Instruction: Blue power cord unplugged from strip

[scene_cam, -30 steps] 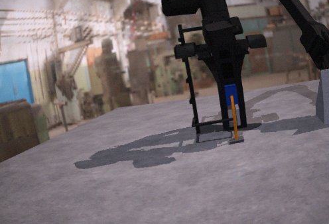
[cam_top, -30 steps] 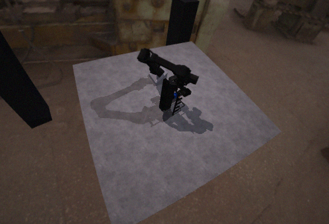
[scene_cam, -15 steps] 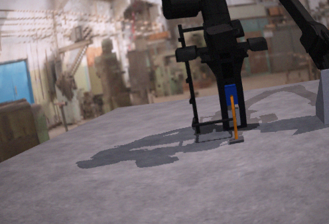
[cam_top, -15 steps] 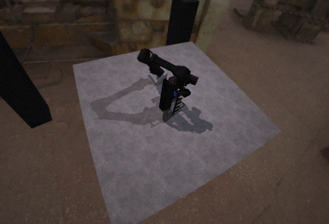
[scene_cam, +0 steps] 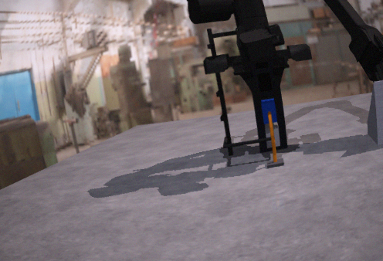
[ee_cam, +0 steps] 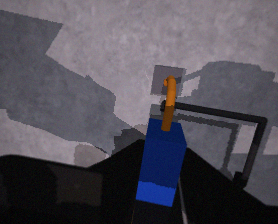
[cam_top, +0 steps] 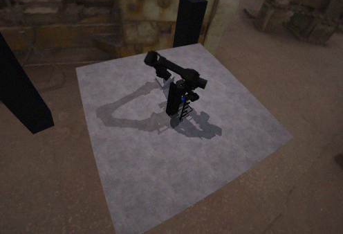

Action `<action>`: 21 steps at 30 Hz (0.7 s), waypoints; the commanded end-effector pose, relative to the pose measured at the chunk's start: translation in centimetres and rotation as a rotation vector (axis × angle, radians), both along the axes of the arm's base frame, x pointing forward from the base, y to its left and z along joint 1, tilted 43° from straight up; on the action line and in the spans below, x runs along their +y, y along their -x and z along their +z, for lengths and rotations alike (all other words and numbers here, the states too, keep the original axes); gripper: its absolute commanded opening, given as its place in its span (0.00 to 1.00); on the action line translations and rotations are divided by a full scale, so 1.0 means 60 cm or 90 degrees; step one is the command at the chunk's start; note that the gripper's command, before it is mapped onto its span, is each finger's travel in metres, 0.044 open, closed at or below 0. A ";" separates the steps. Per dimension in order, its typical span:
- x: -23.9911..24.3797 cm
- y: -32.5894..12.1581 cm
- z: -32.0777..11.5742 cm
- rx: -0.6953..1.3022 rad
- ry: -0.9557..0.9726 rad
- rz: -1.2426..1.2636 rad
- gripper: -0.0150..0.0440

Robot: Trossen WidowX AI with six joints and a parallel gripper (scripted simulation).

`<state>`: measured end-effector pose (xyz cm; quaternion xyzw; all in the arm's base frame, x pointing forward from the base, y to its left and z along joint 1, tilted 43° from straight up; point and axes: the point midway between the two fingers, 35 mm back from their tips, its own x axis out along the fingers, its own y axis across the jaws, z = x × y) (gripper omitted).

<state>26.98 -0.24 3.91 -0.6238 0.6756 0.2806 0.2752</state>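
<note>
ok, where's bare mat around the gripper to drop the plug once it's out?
Bare grey mat runs wide on the near side, below the arm's shadow in the top view, and along the right edge. It is crowded at the centre: the gripper is shut on the blue plug, with the orange cord and thin black frame close beside it.
</note>
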 end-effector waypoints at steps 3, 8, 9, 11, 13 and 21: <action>0.028 -0.004 -0.019 -0.003 -0.020 0.003 0.25; 0.039 -0.005 -0.027 -0.002 -0.021 0.003 0.25; 0.041 -0.005 -0.029 -0.002 -0.021 0.003 0.25; 0.046 -0.005 -0.032 -0.002 -0.021 0.004 0.25; 0.050 -0.005 -0.035 -0.002 -0.021 0.004 0.25; 0.069 -0.004 -0.046 -0.001 -0.021 0.004 0.25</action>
